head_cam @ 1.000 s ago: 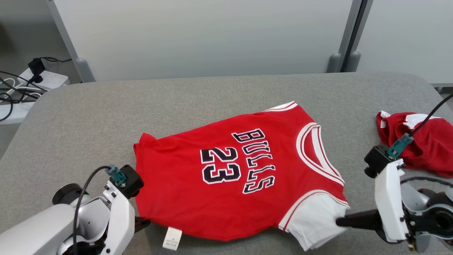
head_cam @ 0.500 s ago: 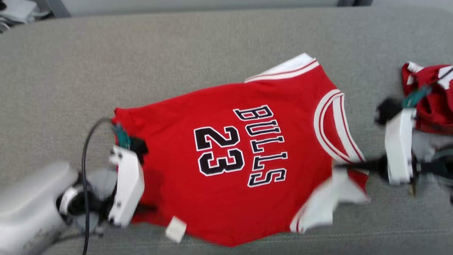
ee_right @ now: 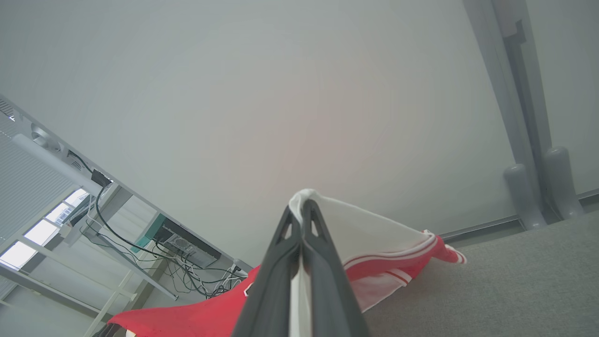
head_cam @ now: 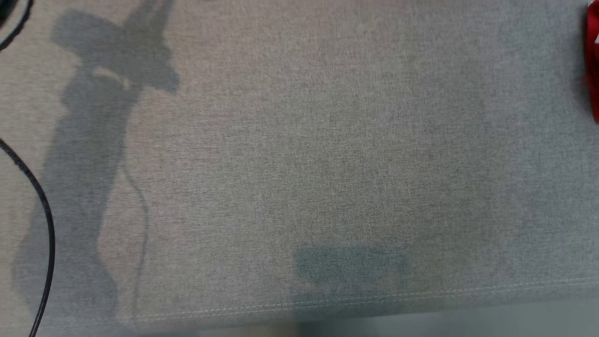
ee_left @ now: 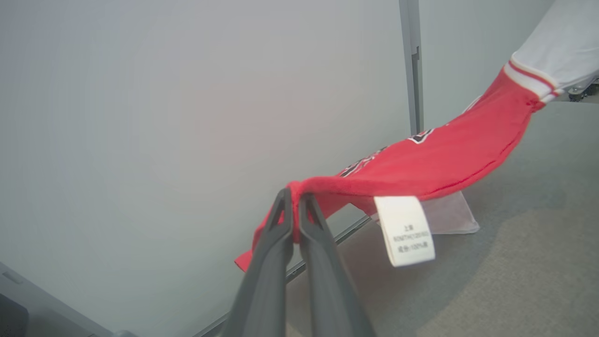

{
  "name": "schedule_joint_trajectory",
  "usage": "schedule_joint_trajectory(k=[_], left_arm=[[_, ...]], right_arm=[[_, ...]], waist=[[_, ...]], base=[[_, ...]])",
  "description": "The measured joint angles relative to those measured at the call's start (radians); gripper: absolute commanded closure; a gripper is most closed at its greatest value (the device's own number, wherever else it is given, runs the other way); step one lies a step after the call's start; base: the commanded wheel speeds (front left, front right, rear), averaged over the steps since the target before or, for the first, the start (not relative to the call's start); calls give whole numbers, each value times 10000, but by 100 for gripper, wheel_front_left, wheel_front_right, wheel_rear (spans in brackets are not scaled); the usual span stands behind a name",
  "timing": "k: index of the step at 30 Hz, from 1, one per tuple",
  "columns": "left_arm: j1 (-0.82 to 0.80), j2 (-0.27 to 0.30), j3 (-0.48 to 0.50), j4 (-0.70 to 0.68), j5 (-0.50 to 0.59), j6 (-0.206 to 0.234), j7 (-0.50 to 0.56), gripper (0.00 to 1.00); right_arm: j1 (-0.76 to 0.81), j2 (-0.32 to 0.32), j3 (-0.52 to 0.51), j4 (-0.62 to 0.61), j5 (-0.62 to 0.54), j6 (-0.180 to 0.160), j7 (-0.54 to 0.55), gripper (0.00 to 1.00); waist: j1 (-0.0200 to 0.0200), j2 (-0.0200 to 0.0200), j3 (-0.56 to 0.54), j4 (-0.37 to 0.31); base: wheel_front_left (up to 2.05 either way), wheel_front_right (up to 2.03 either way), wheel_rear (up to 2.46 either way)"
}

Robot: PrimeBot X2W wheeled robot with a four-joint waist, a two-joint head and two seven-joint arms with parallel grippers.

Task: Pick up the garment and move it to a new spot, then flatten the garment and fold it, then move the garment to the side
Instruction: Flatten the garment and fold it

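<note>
The garment is a red basketball jersey (ee_left: pixel 444 164) with white trim, hanging in the air above the grey fabric surface (ee_left: pixel 538 262). In the left wrist view my left gripper (ee_left: pixel 292 199) is shut on its red hem, and a white care label (ee_left: pixel 405 231) dangles beside the fingers. The jersey stretches away toward its white sleeve (ee_left: pixel 557 47) at the upper right. In the right wrist view my right gripper (ee_right: pixel 302 206) is shut on the white sleeve (ee_right: pixel 369 234), and the red body (ee_right: pixel 196 318) sags away to the lower left.
The head view looks down on the grey fabric surface (head_cam: pixel 327 140), with its stitched front edge (head_cam: pixel 374 297) low in the picture. A black cable (head_cam: pixel 44 210) hangs at the left, over an arm's shadow. Another red cloth (head_cam: pixel 593 61) lies at the right edge.
Both grippers have lifted the jersey off the surface, still shut on its hem and sleeve. The head camera has swung down, so its whole picture has shifted onto the surface.
</note>
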Motion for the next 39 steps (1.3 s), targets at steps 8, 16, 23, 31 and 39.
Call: schedule_joint_trajectory(k=[8, 16, 23, 31, 39], left_arm=[[695, 44, -932, 1352, -627, -2, -754, 100], [3045, 284, -2119, 1269, -2230, -77, -1315, 100], [4093, 341, -2387, 1208, -2698, -77, -1515, 100], [5875, 364, -2562, 1279, -2928, -77, -1517, 100], [7245, 451, -2853, 1250, -3358, -77, -1515, 100]], right_arm=[[1213, -190, 157, -1331, 1306, 0, 2109, 100], [4836, -1315, 688, -3509, 2675, 0, 4677, 100], [7198, -1511, 650, -4544, 3219, 0, 5242, 100], [9534, -1509, 727, -4936, 3208, 0, 5398, 100], [11120, -1317, 681, -4930, 3051, 0, 5277, 100]], waist=[[0, 0, 859, -280], [0, 0, 359, -310], [0, 0, -605, -122], [0, 0, -2194, 97], [0, 0, -3490, 254]], base=[[0, 0, 0], [0, 0, 0], [0, 0, 0], [0, 0, 0], [0, 0, 0]])
